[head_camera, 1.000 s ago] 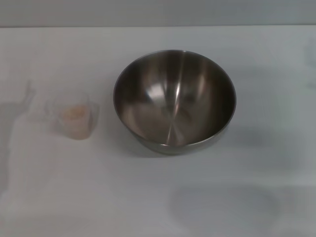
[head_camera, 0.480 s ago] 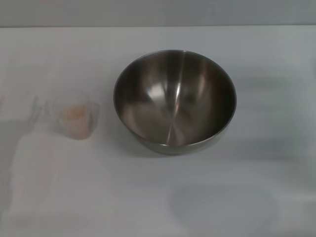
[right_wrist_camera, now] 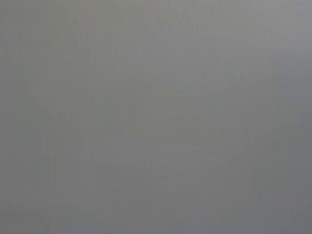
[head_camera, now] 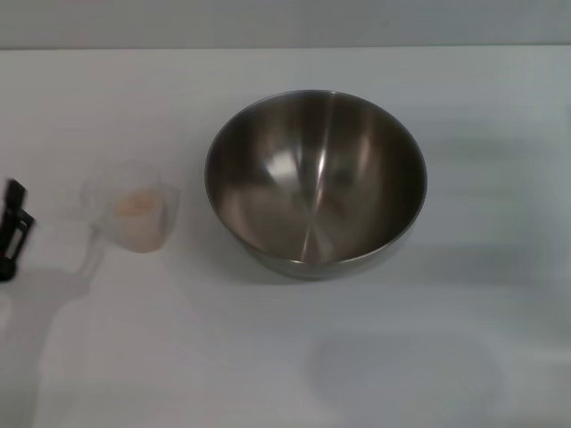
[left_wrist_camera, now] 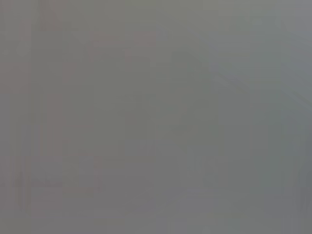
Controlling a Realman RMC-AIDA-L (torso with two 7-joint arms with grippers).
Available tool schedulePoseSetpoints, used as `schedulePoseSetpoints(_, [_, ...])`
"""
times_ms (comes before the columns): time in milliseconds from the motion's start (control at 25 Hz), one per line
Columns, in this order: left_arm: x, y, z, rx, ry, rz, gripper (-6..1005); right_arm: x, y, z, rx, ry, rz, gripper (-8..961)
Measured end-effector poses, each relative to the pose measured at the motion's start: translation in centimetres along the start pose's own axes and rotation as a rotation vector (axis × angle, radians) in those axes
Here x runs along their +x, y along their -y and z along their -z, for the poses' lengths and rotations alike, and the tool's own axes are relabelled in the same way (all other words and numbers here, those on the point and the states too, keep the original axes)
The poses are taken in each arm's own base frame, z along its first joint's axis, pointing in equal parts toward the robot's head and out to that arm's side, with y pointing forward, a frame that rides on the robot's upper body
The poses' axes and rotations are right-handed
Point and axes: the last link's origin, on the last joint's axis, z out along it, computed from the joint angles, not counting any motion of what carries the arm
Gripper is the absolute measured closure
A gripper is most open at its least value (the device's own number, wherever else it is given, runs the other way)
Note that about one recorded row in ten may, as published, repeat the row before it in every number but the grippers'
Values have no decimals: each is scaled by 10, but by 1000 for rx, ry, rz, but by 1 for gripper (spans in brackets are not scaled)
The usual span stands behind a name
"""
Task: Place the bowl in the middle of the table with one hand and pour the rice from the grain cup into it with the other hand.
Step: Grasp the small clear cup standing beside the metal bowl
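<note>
The steel bowl (head_camera: pixel 316 183) stands near the middle of the white table (head_camera: pixel 268 357), open side up, with nothing in it. The clear grain cup (head_camera: pixel 136 212) stands to its left with pale rice (head_camera: pixel 136 204) inside, its handle toward the left edge. My left gripper (head_camera: pixel 12 230) shows as a black part at the far left edge, a little apart from the cup's handle. My right gripper is out of view. Both wrist views show only flat grey.
The table's far edge runs along the top of the head view, with a grey wall behind it. A faint shadow lies on the table below the left gripper.
The black left gripper has come into view at the left edge, beside the cup. The bowl and cup have not moved.
</note>
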Motion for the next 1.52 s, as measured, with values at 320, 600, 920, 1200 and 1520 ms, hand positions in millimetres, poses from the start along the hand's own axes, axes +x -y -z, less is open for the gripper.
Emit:
schedulePoseSetpoints(320, [-20, -13, 2, -49, 131, 6, 154, -2, 4, -5, 18, 12, 3, 317])
schedulePoseSetpoints(600, [-29, -16, -5, -48, 186, -5, 154, -2, 3, -7, 17, 8, 1, 317])
schedulePoseSetpoints(920, [-35, -21, -14, -28, 233, -52, 154, -2, 3, -8, 16, 10, 23, 317])
schedulePoseSetpoints(1200, [-39, -27, -19, -2, 251, -70, 153, -2, 4, -8, 15, 11, 25, 317])
schedulePoseSetpoints(1520, [-40, -32, -27, 19, 252, -111, 158, -4, 5, -10, 11, 21, 30, 317])
